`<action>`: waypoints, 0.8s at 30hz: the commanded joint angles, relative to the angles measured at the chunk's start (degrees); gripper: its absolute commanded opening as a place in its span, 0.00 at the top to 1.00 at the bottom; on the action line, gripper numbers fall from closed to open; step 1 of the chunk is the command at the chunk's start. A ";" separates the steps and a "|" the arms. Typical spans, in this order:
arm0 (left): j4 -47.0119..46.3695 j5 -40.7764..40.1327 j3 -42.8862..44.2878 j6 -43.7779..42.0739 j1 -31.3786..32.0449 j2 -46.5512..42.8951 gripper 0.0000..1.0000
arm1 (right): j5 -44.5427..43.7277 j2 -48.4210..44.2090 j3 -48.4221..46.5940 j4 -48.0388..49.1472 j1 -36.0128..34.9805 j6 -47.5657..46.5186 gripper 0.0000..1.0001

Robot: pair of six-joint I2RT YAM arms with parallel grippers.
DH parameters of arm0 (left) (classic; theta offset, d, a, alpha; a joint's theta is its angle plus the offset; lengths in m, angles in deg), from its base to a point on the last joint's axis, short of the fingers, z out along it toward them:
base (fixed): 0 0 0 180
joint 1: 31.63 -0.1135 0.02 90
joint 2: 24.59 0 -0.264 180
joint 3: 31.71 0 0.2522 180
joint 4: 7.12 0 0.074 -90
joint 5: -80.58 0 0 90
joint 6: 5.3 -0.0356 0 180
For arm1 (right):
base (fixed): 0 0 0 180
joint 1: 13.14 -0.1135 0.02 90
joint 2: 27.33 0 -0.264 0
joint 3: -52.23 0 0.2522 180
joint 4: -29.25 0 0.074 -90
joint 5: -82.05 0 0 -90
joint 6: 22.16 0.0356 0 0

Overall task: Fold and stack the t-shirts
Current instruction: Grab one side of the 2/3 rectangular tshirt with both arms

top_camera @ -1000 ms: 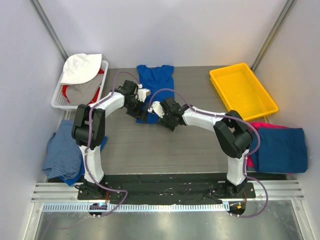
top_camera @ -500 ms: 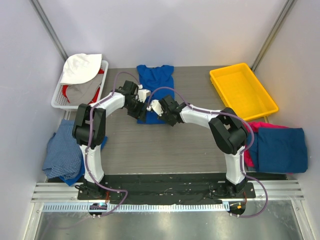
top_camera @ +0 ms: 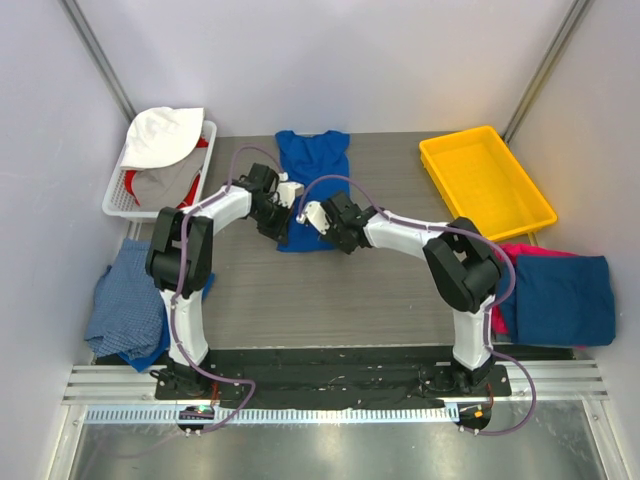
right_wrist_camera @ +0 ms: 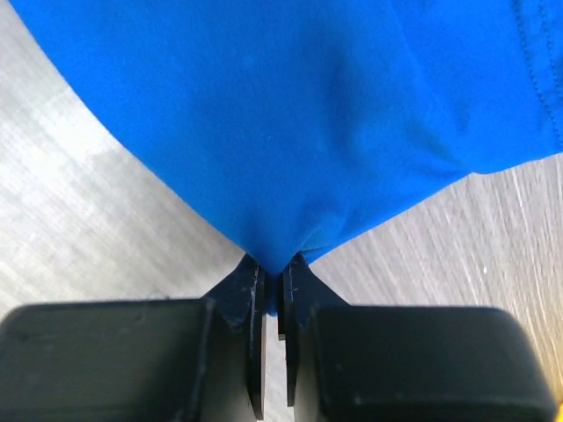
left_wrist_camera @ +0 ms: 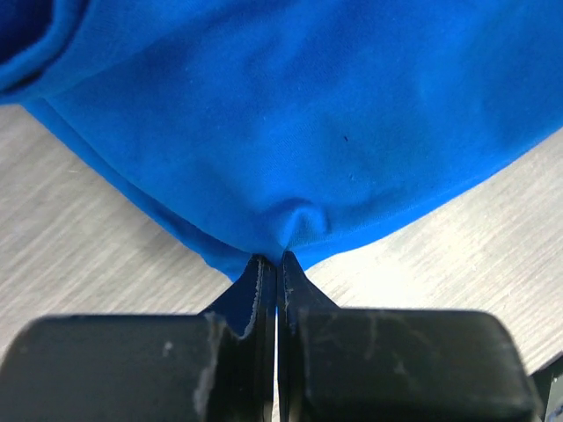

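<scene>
A royal blue t-shirt [top_camera: 312, 180] lies flat at the back middle of the table, collar away from me. My left gripper [top_camera: 283, 224] is shut on the left part of its near hem, and my right gripper [top_camera: 320, 226] is shut on the hem just to the right. In the left wrist view the blue cloth [left_wrist_camera: 290, 114] puckers into the closed left gripper [left_wrist_camera: 279, 259]. The right wrist view shows the same blue cloth [right_wrist_camera: 290, 114] pinched by the right gripper [right_wrist_camera: 281, 268]. A folded dark blue shirt [top_camera: 562, 298] lies on a magenta one [top_camera: 530, 250] at the right.
A yellow tray [top_camera: 440, 160] stands at the back right. At the back left a white basket [top_camera: 114, 203] holds white and grey cloths. A heap of blue checked cloth [top_camera: 128, 300] lies at the left edge. Grey wood-grain table [top_camera: 330, 290] stretches in front of the grippers.
Both grippers went from open to shut on the blue shirt's near hem. The right gripper barely moved from its place.
</scene>
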 commanded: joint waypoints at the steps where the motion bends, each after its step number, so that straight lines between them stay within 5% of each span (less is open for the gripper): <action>1: 2.59 1.45 -1.90 -1.76 1.18 -3.46 1.00 | 0.99 -5.74 2.53 -2.71 -1.36 1.55 0.99; 24: 3.92 7.52 -25.10 -3.35 7.34 -25.32 1.00 | 6.53 -24.10 14.93 -11.85 -14.99 6.92 0.99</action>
